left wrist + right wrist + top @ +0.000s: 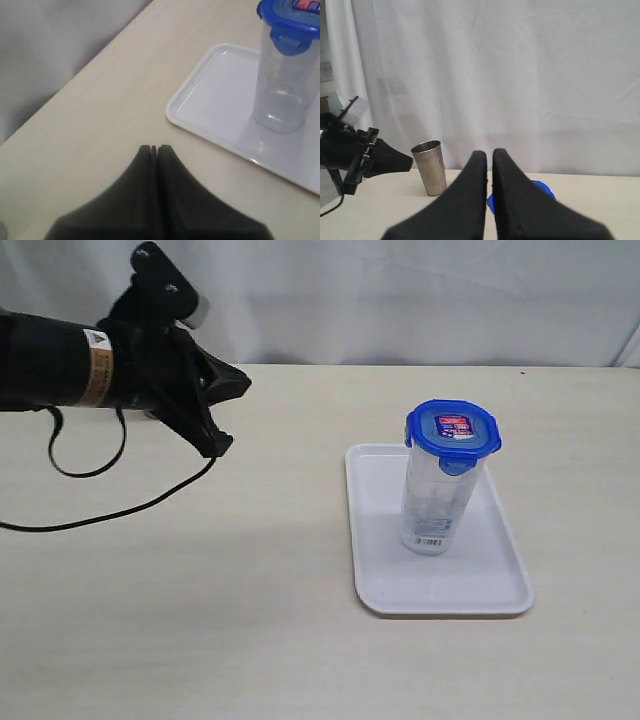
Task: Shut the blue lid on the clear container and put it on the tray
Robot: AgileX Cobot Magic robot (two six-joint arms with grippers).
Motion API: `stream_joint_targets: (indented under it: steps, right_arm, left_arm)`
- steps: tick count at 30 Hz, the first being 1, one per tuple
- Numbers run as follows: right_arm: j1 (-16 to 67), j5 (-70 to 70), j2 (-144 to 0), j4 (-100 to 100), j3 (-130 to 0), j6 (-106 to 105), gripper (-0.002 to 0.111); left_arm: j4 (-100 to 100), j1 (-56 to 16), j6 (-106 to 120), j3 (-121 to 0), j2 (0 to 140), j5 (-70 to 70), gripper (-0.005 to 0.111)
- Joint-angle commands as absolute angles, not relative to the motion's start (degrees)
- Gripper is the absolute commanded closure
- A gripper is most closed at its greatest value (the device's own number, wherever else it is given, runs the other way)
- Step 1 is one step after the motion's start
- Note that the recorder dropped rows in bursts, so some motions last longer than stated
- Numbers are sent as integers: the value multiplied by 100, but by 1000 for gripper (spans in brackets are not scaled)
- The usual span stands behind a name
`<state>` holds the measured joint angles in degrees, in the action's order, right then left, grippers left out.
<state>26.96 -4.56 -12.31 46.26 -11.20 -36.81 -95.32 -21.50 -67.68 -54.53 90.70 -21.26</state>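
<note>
The clear container stands upright in the middle of the tray, the blue lid on it; whether it is snapped fully shut you cannot tell. The left pincer and the right pincer are closed, empty.

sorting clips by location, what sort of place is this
Likely a robot lab test bench, not a kitchen: a black robot arm over a plain beige table, with a white curtain hung as backdrop.

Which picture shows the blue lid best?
The exterior view: the whole blue lid sits on the clear container. The left wrist view cuts it off at the edge; the right wrist view shows just a blue sliver behind the fingers.
</note>
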Motion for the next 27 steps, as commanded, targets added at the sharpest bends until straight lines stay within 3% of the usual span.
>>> stream_joint_targets:
  steps: [1,11,17,23,27]
  right_arm:
    - [2670,-427,-1188,4574,-1095,-3679,104]
    - [2670,-427,-1188,4574,-1095,-3679,104]
    - [2670,-439,-1188,4574,-1095,-3679,104]
    - [2670,-439,-1188,4574,-1095,-3679,104]
    - [2670,-439,-1188,4574,-1095,-3679,104]
  left_arm:
    - [-8955,-2204,-6589,-4752,7995,-1954,107]
    - [-8368,-2204,-6707,-3417,5043,-2005,107]
    - [-8481,-2204,-7407,-2673,2531,-2309,107]
    - [-8655,-2204,-7419,-2639,472,-2465,107]
    - [-8643,-2204,-7419,-2639,0,-2611,107]
